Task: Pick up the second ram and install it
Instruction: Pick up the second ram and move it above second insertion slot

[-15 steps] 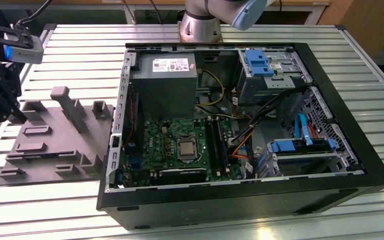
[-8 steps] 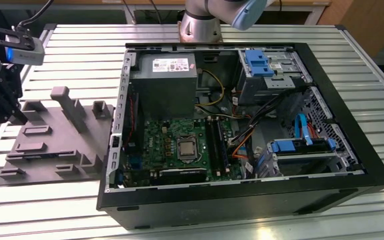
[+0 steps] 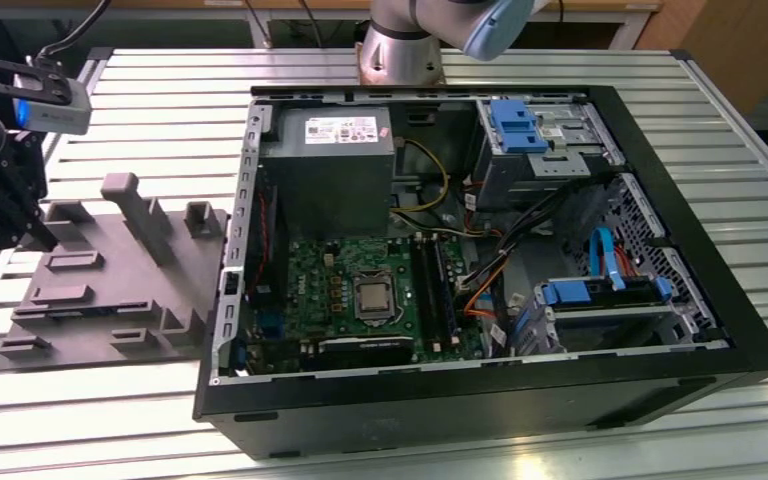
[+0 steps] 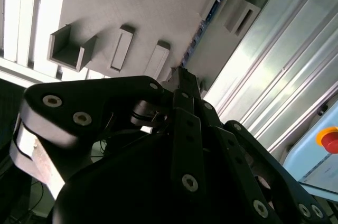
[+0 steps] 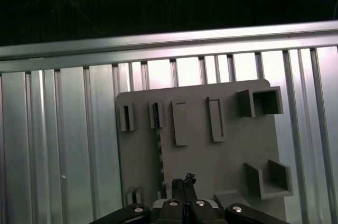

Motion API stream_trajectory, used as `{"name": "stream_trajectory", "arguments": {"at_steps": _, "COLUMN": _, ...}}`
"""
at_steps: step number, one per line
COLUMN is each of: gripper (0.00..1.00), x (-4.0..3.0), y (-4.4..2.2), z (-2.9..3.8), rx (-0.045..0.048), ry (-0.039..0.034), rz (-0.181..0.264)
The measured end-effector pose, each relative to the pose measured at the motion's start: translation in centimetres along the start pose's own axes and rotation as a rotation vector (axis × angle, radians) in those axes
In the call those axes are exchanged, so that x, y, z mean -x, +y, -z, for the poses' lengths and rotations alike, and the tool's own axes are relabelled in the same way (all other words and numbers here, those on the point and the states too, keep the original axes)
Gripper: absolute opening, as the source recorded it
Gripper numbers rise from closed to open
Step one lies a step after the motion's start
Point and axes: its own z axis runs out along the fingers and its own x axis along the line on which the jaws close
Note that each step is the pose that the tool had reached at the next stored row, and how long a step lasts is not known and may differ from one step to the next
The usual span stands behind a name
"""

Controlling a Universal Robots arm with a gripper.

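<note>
Gripper (image 5: 185, 178) pressed together, empty, over the tray (image 5: 222, 160).
I see the ram (image 5: 158, 150) standing on edge in the tray; light, stiff and fragile by my guess, best pinched across its flat faces mid-length.

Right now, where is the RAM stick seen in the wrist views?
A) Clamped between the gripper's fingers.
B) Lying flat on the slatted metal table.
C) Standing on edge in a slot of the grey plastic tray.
C: in the first wrist view the second ram stands on edge in the grey plastic tray, beside the gripper, whose shut fingers hold nothing.
</note>
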Motion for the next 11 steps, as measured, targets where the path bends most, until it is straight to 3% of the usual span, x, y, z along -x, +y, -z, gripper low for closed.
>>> {"name": "stream_trajectory", "arguments": {"at_steps": 11, "gripper": 0.11, "x": -0.01, "y": -0.03, "z": -0.57, "rx": 0.0000, "ry": -0.0001, "rz": 0.000}}
